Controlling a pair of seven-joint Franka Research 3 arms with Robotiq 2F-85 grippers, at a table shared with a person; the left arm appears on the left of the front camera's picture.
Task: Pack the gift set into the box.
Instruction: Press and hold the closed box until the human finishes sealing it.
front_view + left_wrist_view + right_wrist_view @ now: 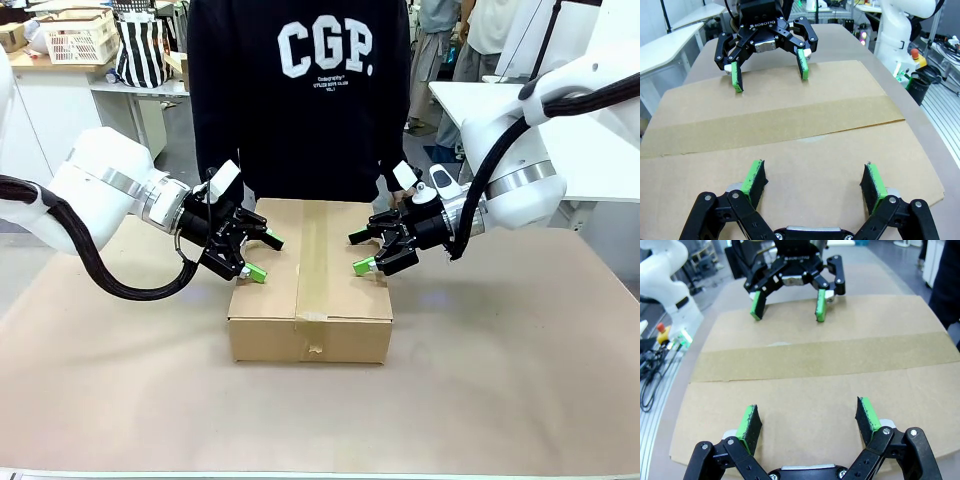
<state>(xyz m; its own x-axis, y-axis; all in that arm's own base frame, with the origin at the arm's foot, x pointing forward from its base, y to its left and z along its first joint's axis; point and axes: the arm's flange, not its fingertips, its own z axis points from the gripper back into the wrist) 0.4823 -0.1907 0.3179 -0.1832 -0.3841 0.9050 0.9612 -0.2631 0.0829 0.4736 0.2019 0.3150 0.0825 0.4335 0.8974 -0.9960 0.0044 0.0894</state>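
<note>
The box (pixel 310 300) is a brown cardboard carton in the middle of the table, its flaps closed flat with a tape strip (pixel 312 250) along the centre seam. My left gripper (pixel 265 258) hovers open just over the box top's left edge. My right gripper (pixel 358 253) hovers open over its right edge, facing the left one. In the left wrist view my own left gripper (pixel 812 175) is spread above the box (pixel 790 125), with the right gripper (pixel 770 79) opposite. The right wrist view mirrors this: right gripper (pixel 807 414), box (pixel 815 360), left gripper (pixel 788 312). The gift set is out of view.
A person in a black printed sweatshirt (pixel 300 100) stands close behind the box at the far edge. Brown paper covers the table (pixel 500 380), with open room around the box. A white table (pixel 590 150) stands at the back right.
</note>
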